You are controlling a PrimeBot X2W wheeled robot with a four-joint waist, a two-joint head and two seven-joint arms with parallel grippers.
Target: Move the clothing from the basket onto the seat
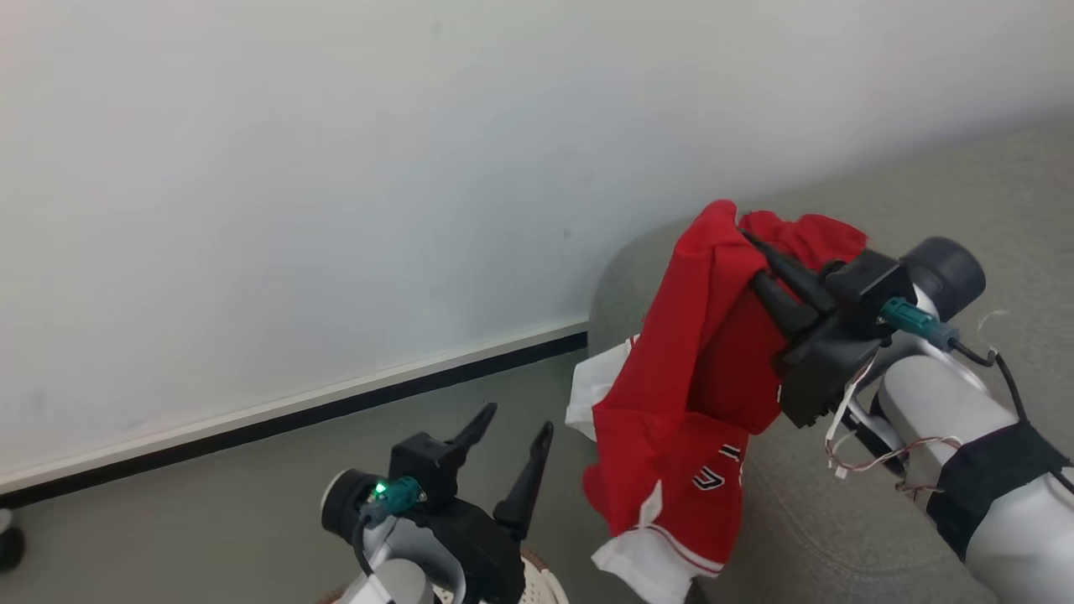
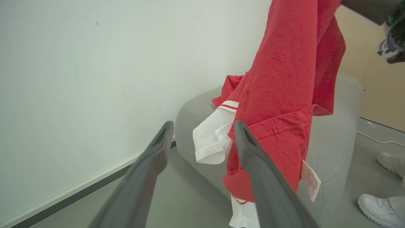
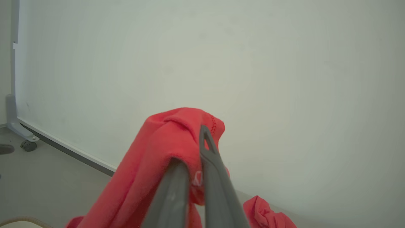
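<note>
right claw (image 1: 749, 256): clamping shut on a soft red jersey with white trim (image 1: 671, 394), dangling it at the big grey fabric seat's (image 1: 839, 520) left corner.
left claw (image 1: 516, 419): gaping wide, gripping nothing.
risk: if released here, the cloth is overhanging the rounded edge, likely sliding floorward.

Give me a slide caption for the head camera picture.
Right gripper holds red clothing up by the grey seat; left gripper open, lower left.
</note>
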